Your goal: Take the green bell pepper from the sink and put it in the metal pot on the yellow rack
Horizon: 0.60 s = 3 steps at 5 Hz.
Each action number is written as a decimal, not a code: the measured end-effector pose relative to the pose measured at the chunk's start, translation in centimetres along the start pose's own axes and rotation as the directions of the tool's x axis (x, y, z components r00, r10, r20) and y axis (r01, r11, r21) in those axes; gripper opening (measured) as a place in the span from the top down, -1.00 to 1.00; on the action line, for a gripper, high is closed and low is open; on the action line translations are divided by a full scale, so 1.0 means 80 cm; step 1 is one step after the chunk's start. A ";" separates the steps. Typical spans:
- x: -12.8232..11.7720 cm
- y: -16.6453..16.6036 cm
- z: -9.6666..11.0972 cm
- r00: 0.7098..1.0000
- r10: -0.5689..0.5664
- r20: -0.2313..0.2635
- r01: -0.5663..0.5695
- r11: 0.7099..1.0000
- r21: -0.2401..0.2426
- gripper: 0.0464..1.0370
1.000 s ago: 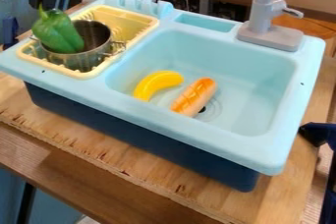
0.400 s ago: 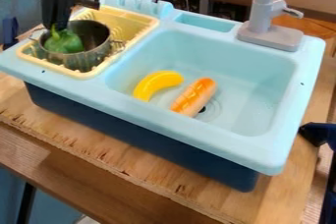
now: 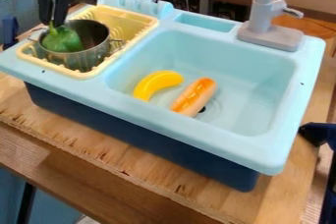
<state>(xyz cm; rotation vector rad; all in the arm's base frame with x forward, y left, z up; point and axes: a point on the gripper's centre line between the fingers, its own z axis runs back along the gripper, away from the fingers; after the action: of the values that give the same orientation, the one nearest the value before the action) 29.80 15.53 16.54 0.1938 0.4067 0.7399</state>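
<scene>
The black gripper [image 3: 55, 22] is at the upper left, pointing down over a metal pot. It is shut on the stem of a green pepper [image 3: 64, 40], whose body is inside the pot, its lower part hidden by the pot's near wall. The pot [image 3: 80, 61] stands in a yellow drying rack [image 3: 146, 25] on the left side of the light blue sink unit. In the basin, a yellow banana [image 3: 156, 83] lies to the left of an orange-brown bread roll [image 3: 194, 97], close to the drain.
A grey faucet [image 3: 270, 34] rises at the back right of the sink unit [image 3: 197, 142]. Upright light blue prongs [image 3: 136, 5] stand behind the rack. The unit rests on a wooden board [image 3: 98, 144], and a dark blue object [image 3: 320, 133] is at the right edge.
The gripper and pepper have come down, the pepper passing from above the pot's rim into the pot. Since the middle frame both have shifted slightly up and left. The banana and roll have stayed put.
</scene>
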 end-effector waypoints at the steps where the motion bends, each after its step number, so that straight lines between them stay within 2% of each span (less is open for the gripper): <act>1: -0.024 0.004 0.029 0.997 0.000 0.076 0.002 0.999 -0.036 0.05; 2: -0.036 0.007 0.037 0.995 0.007 0.101 -0.001 0.998 -0.062 -0.57; 3: -0.045 0.010 0.036 0.995 -0.017 0.100 0.023 0.998 -0.058 -0.94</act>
<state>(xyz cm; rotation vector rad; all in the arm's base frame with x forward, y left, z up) 28.15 13.60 20.46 0.1701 0.2913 0.7186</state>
